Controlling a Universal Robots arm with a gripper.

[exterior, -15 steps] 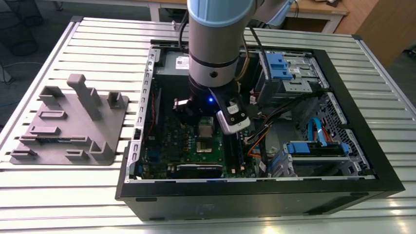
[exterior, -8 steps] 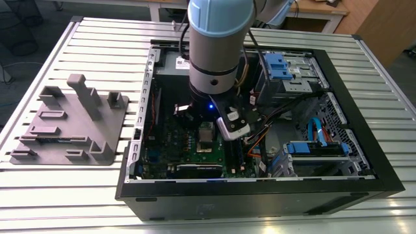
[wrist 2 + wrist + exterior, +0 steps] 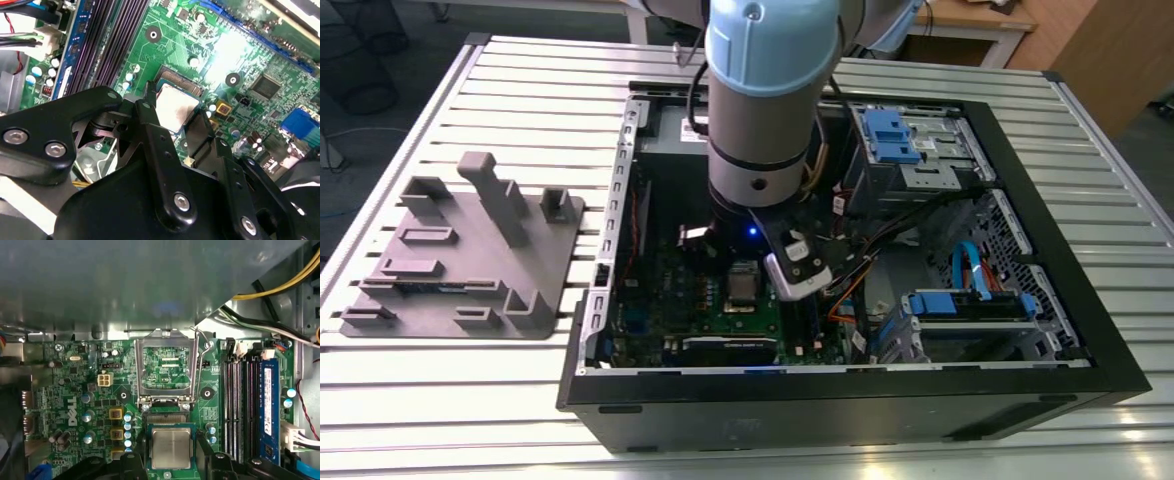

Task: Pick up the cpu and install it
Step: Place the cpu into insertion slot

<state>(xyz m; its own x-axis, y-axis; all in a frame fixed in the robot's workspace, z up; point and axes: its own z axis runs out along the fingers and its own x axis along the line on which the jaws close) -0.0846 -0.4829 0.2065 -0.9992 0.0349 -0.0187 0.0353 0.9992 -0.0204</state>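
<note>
The cpu (image 3: pixel 171 447) lies between the tips of the tool (image 3: pixel 175 111), over the open socket (image 3: pixel 167 418) on the green motherboard (image 3: pixel 90 385) — whether seated or just above it is hard to tell. The tool seems clenched on two opposite edges of the chip. Judged by its look, the chip is light, thin, stiff and slick on top — best held by its rim. The load frame (image 3: pixel 165 365) stands hinged open beside the socket. The case (image 3: pixel 854 395) rests on the bench (image 3: pixel 454 400), toward the exterior view's right.

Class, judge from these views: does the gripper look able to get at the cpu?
Likely yes: the gripper sits right at the cpu, the socket frame stands open, and nothing lies between them.
</note>
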